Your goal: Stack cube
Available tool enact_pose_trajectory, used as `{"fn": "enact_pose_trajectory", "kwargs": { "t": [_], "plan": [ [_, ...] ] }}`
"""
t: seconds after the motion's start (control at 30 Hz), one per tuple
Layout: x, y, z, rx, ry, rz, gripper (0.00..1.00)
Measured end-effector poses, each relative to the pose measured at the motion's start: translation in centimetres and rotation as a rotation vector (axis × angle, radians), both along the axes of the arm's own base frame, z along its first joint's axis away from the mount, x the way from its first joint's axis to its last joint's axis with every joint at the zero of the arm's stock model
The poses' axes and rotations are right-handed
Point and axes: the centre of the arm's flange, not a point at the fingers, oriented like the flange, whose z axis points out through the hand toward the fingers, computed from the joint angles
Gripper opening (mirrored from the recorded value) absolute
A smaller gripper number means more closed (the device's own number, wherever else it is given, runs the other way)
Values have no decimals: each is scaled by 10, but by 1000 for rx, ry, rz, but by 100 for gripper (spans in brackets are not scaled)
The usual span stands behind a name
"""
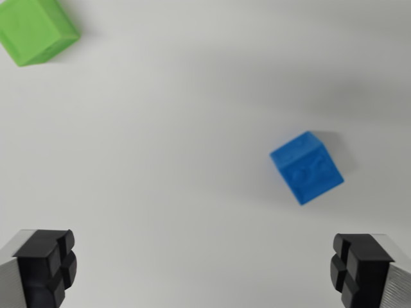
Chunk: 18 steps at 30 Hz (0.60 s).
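A blue cube (306, 167) rests on the white surface, right of centre in the wrist view, turned at an angle. A green cube (33, 29) lies in the top left corner, partly cut off by the frame edge. My gripper (204, 273) is open, with its two black fingertips at the bottom left (48, 266) and bottom right (359, 268) and nothing between them. The blue cube sits above the right fingertip and apart from it. The green cube is far from both fingers.
Both cubes sit on a plain white tabletop (180, 128). A soft shadow falls across the upper right of the surface.
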Motion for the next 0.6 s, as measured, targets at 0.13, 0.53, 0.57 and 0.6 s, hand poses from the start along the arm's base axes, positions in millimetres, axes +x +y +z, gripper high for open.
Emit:
{"fn": "enact_pose_trajectory", "kwargs": {
  "t": [0.13, 0.53, 0.57, 0.6],
  "plan": [
    [-3, -7, -9, 1, 1, 31, 100],
    [-10, -30, -38, 4, 0, 129, 100],
    [-11, -32, -41, 4, -1, 139, 100],
    [-12, -35, -44, 4, -1, 149, 100]
  ]
}}
